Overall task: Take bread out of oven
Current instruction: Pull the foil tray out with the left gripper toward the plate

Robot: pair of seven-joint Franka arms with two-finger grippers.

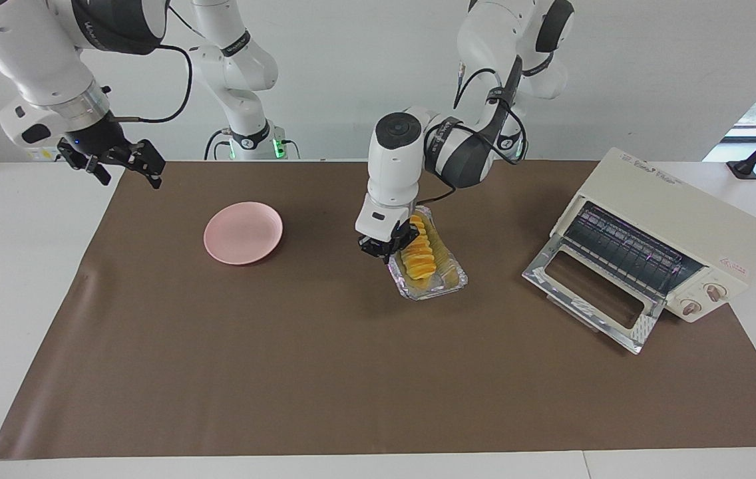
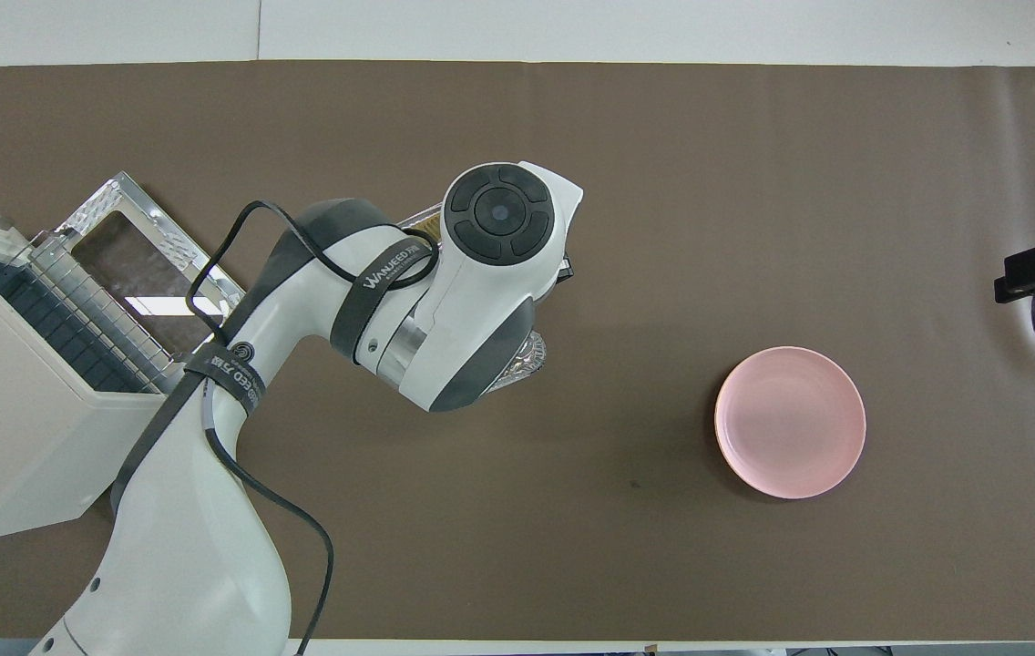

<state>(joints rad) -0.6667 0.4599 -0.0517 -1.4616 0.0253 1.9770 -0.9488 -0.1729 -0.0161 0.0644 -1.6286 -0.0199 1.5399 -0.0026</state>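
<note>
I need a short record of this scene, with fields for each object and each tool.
bread: golden ridged loaf lying in the crinkled silver foil tray, in the air above the brown mat
oven: cream-white toaster oven, glass door open, rack bare
plate: round pink plate, nothing on it
left tool: down at the loaf
right tool: waiting, raised by the mat's side edge

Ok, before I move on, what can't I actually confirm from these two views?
- Overhead view: the left arm's wrist covers the bread and nearly all of the foil tray; only tray edges show.
- Facing view: the left end effector sits at the bread, but whether it grips it is too small to tell.
- Overhead view: the right end effector is cut off by the edge.
- Oven interior: dark in both views.
</note>
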